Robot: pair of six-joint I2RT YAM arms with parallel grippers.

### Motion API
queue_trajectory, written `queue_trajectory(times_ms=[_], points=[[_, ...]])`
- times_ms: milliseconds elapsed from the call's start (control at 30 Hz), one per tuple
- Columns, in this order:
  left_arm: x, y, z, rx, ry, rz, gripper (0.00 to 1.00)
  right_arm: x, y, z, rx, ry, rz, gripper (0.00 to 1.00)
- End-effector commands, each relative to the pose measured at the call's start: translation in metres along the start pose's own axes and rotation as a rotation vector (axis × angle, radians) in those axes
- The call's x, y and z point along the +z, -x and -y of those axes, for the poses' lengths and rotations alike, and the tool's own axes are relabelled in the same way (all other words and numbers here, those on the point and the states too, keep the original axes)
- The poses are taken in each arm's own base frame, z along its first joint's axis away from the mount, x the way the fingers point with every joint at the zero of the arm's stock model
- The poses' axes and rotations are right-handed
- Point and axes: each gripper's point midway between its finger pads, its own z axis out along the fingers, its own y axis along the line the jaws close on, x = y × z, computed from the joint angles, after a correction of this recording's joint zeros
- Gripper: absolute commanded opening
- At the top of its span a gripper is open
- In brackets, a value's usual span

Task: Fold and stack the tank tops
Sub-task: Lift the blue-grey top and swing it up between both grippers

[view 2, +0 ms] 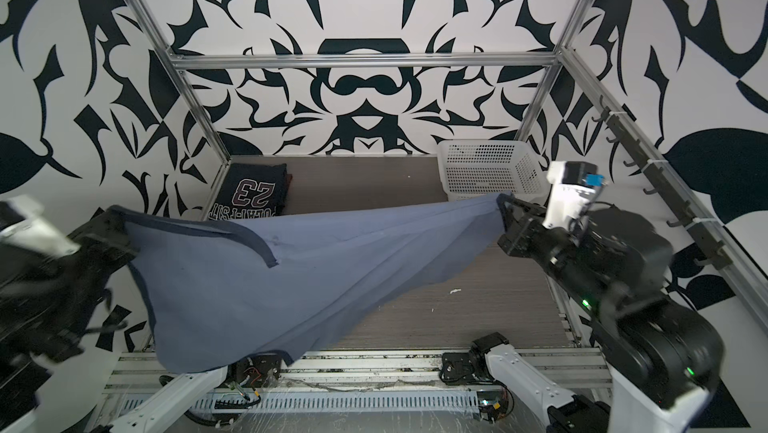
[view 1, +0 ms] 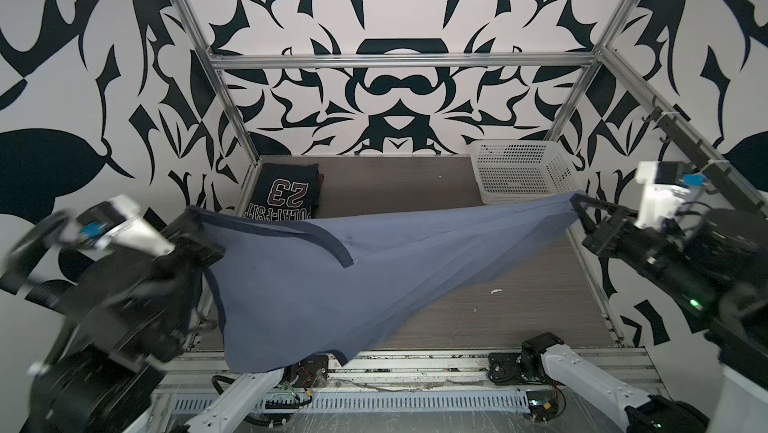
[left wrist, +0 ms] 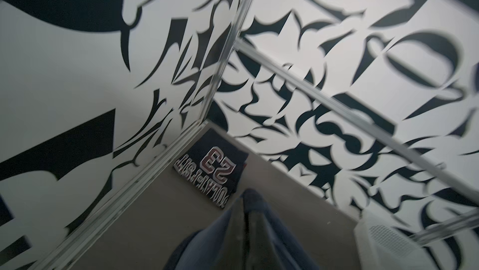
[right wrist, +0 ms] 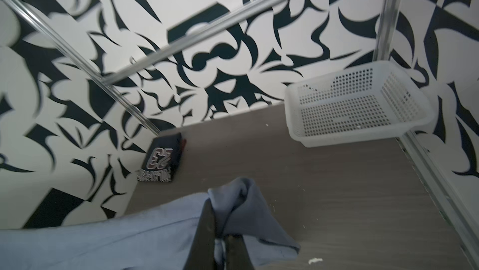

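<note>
As it hangs above the desk (view 1: 415, 185), the blue top (view 1: 332, 277) stretches between the two arms, its long axis running from 9 o'clock to 3 o'clock in both top views. Its slack bulk sags toward 7 o'clock, past the desk's near edge. The basket (view 1: 511, 144) sits at 1 o'clock. The navy top (view 1: 286, 194), already folded, lies at 11 o'clock, nearer the left arm. The left claw (view 1: 195, 217) is clamped on a dark-trimmed end, and the right claw (view 1: 575, 202) on the opposite corner. The cloth probably needs laying flat next, then folding and carrying toward 11 o'clock.
</note>
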Motion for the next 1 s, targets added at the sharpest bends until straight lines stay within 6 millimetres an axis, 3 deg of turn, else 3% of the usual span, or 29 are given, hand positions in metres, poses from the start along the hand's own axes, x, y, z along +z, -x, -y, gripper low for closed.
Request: queue_trajectory(times_ms=[0,100,233,367,500,700,800,867,967], points=[[0.057,-0.054,0.003,0.185,0.209,-0.189,0.00,0.050,0.000,0.017,-0.061,-0.119,-0.033,0.00],[0.078,-0.074,0.023,0.212,0.164,-0.265,0.00,0.063,-0.003,0.023,-0.092,-0.154,-0.051,0.00],[0.073,-0.066,0.033,0.176,0.082,-0.231,0.00,0.055,-0.003,0.020,-0.110,-0.128,-0.030,0.00],[0.046,-0.048,0.033,0.092,-0.041,-0.136,0.00,0.029,0.004,0.015,-0.129,-0.088,0.029,0.00],[0.010,-0.033,0.028,0.009,-0.179,-0.061,0.00,-0.010,0.010,0.003,-0.133,0.000,0.099,0.00],[-0.049,-0.005,0.010,-0.079,-0.322,0.047,0.00,-0.070,0.017,-0.014,-0.129,0.118,0.189,0.00],[-0.067,0.005,0.002,-0.106,-0.348,0.075,0.00,-0.088,0.021,-0.018,-0.117,0.149,0.213,0.00],[-0.064,0.004,0.001,-0.105,-0.333,0.063,0.00,-0.087,0.023,-0.017,-0.107,0.137,0.217,0.00],[-0.031,-0.017,0.001,-0.078,-0.209,-0.013,0.00,-0.059,0.025,-0.009,-0.106,0.066,0.178,0.00]])
